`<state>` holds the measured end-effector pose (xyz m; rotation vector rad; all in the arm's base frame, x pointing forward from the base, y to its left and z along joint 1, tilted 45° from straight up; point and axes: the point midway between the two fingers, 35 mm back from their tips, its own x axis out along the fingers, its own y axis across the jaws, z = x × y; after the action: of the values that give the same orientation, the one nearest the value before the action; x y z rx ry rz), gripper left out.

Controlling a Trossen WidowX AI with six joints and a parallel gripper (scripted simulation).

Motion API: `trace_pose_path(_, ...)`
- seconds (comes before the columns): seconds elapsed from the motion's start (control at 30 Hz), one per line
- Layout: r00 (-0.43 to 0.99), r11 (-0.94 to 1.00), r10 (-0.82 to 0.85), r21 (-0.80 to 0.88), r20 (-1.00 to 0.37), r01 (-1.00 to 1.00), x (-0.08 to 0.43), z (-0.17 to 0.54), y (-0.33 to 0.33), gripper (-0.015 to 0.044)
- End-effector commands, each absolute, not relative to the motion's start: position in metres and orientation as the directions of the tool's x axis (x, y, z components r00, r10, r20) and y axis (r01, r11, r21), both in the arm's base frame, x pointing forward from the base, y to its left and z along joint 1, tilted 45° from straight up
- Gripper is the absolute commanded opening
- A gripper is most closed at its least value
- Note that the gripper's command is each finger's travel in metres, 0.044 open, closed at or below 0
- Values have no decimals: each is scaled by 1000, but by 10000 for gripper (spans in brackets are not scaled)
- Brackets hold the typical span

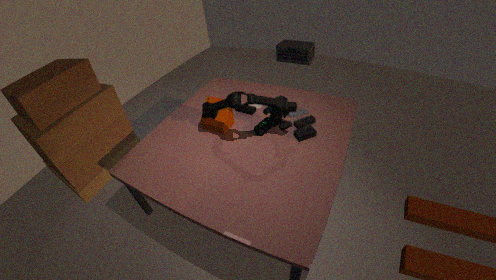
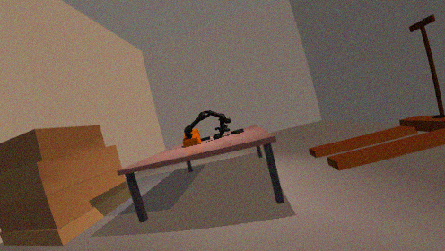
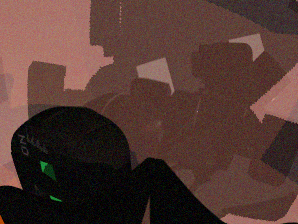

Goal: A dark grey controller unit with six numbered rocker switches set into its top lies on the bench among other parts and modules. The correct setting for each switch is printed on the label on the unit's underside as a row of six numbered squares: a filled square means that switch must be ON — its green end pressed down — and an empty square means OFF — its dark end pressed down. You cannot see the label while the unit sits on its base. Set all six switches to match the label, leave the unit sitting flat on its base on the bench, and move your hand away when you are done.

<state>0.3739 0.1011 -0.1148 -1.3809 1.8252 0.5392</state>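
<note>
The dark controller unit (image 1: pixel 261 127) (image 3: pixel 48 170) is on the bench in front of the arm. Tiny green spots show on it in the top view. In the wrist view it is a nearly black shape at the lower left, with ON lettering and two green rocker faces; the other switches and their numbers cannot be read. The label is not in view. My gripper (image 1: pixel 270 122) (image 2: pixel 218 135) is shut and empty, low beside or over the unit. Whether it touches the unit cannot be told. In the wrist view the dark fingers merge with the unit.
Dark modules (image 1: pixel 304 121) (image 1: pixel 305 133) lie right of the gripper; another dark module (image 1: pixel 246 109) lies behind it. The arm's orange base (image 1: pixel 225 118) (image 2: pixel 192 138) stands left on the pink bench (image 1: pixel 240 200) (image 2: pixel 179 162). The arm's shadow covers much of the wrist view.
</note>
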Motion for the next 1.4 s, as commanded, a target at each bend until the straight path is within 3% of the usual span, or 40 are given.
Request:
trace_pose_path(0.0, -133, 330, -616, -101, -777, -939, 365, -119, 99, 0)
trace_pose_path(1.27, -134, 330, -616, -99, -776, -939, 332, -122, 95, 0)
trace_pose_path(1.37, -115, 323, -611, -114, -783, -939, 350, -114, 104, 0)
